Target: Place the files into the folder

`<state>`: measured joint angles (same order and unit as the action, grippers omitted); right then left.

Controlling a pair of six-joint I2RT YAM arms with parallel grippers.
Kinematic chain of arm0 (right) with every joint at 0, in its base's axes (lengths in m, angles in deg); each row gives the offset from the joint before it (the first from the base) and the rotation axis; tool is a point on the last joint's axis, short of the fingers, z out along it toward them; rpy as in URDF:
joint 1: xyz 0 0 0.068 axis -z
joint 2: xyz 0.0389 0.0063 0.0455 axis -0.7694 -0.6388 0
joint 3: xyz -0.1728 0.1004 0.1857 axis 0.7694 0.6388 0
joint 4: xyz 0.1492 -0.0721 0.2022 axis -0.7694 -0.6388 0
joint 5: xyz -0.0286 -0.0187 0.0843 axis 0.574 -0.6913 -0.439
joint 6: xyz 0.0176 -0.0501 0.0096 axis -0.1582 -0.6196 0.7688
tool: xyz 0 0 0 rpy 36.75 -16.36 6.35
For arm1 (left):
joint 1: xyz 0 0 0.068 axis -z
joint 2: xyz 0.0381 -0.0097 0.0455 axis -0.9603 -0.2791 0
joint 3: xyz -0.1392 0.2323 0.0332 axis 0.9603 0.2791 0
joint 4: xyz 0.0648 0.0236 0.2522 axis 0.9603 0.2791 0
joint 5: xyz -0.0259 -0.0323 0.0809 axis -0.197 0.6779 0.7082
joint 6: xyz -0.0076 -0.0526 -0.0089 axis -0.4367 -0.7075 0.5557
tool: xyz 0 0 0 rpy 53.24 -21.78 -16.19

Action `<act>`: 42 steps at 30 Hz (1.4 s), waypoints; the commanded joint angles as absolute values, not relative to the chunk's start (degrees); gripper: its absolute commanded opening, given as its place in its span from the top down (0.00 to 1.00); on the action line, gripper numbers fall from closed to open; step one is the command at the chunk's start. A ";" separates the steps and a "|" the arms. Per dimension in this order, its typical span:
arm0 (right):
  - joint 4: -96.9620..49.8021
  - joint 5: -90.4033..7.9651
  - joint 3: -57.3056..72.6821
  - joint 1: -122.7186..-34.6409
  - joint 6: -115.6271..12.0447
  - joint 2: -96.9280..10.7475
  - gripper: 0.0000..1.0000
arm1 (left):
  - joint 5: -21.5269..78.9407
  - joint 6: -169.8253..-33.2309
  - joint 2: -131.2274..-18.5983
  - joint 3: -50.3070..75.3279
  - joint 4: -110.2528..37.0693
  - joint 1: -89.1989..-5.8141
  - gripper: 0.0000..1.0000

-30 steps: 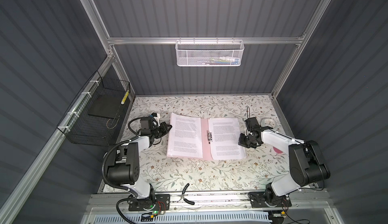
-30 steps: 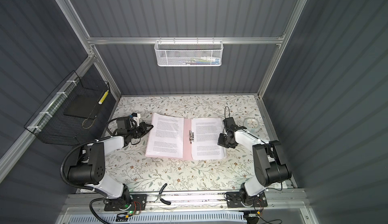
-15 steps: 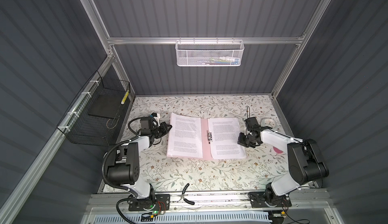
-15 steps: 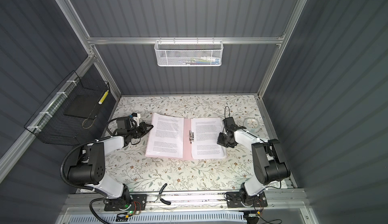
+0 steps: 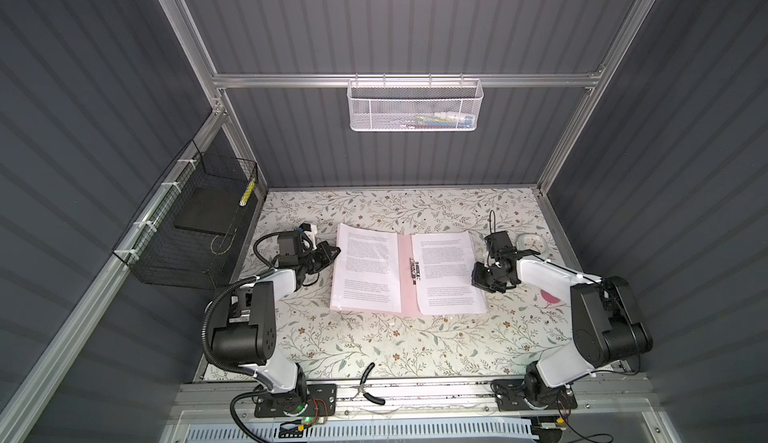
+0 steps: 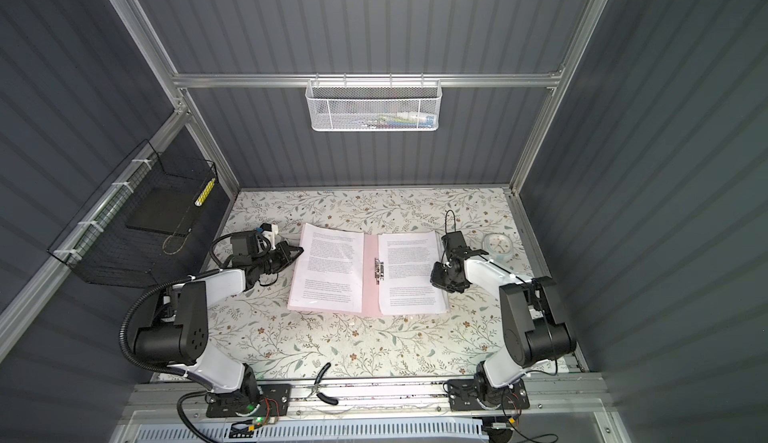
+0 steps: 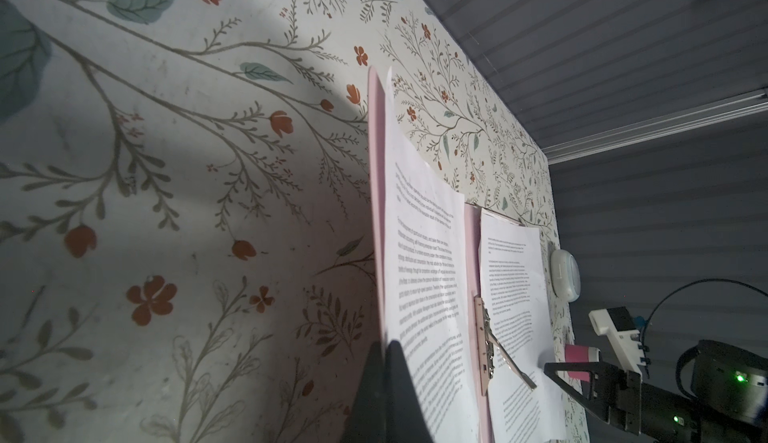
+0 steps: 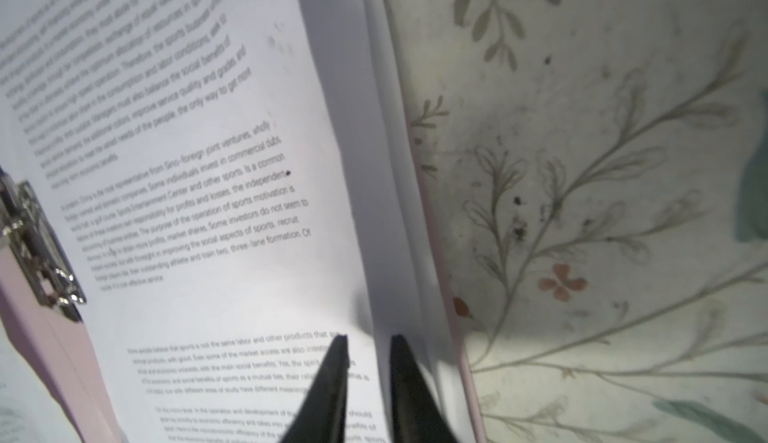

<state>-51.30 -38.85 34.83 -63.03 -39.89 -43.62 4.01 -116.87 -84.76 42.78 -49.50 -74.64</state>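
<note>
Standing slightly apart over the files (image 8: 232,295), right jaws grip nothing; left jaws closed.

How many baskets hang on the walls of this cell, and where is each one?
2. A white mesh basket hangs high at the back, in the middle. A black wire basket hangs lower on the left side. I see no other basket, though one outside the views could be missed.

Reading the sheet (image 8: 187,196) just ahead of my right pincer (image 8: 365,337): "Sino-foreign joint ventures", "Some investors do not seem to", "three-lane formation". The rest is too blurred for me.
</note>
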 commanded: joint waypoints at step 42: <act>-35.38 -63.97 20.70 -78.00 -21.54 -59.16 0.74 | 8.11 -116.73 -80.32 46.45 -50.91 -73.62 1.00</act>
